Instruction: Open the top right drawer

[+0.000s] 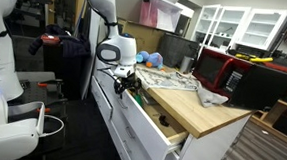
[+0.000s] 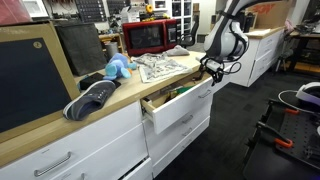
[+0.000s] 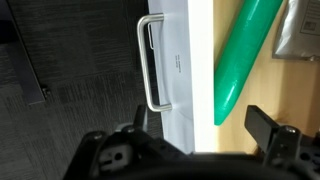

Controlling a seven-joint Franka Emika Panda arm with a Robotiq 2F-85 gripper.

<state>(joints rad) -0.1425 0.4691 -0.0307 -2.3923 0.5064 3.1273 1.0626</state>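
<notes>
The top right drawer (image 1: 143,130) is pulled out of the white cabinet in both exterior views (image 2: 186,112). Its pale inner box shows under the wooden countertop. In the wrist view its flat white front (image 3: 180,60) carries a slim metal handle (image 3: 150,62), and a green object (image 3: 240,50) lies inside. My gripper (image 3: 200,118) is open, with one finger on the handle side of the front and the other over the drawer's inside. It hovers over the drawer front near the handle in both exterior views (image 1: 129,84) (image 2: 211,68) and holds nothing.
On the wooden countertop (image 1: 210,114) stand a red microwave (image 1: 219,67) (image 2: 150,37), a blue plush toy (image 1: 150,58) (image 2: 118,68), printed paper (image 2: 160,66) and a grey shoe (image 2: 92,98). Deeper white drawer fronts (image 2: 70,158) sit alongside. A black stand (image 2: 275,130) is on the floor.
</notes>
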